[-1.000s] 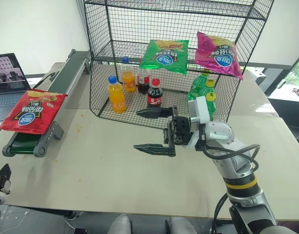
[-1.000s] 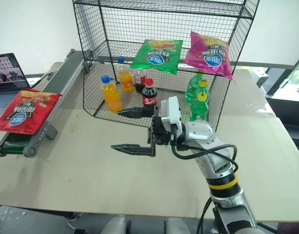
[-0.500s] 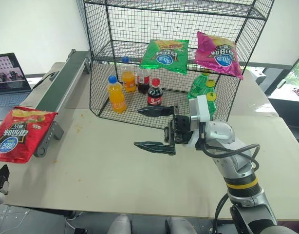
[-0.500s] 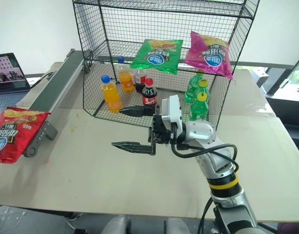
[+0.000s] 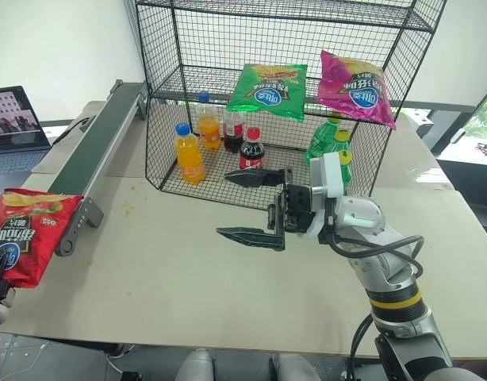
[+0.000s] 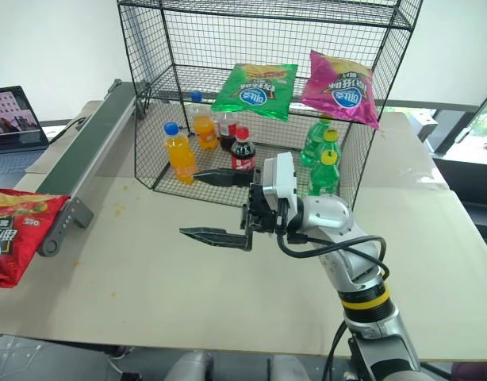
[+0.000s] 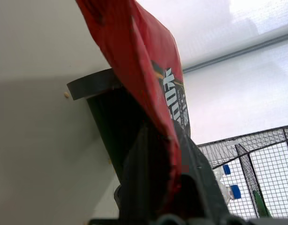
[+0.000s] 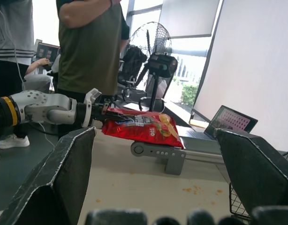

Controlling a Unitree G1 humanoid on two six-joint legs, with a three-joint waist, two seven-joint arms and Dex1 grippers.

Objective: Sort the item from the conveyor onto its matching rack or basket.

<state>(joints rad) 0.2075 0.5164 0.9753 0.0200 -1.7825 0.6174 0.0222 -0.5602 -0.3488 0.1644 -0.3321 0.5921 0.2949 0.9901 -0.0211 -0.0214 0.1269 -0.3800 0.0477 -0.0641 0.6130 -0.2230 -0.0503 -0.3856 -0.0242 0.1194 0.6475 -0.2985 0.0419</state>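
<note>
Red chip bag (image 5: 20,236) clamped in my L gripper (image 8: 102,116), out over conveyor (image 5: 91,163) end; R gripper (image 5: 255,205) wide open, empty, near rack (image 5: 283,48) for handoff probably.

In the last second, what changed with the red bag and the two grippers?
The red chip bag has moved out over the conveyor end, down and to the robot's left. The left gripper, open a second ago, is now shut on the bag's edge. The right gripper stays open over the table, and the rack and its contents are unchanged.
</note>
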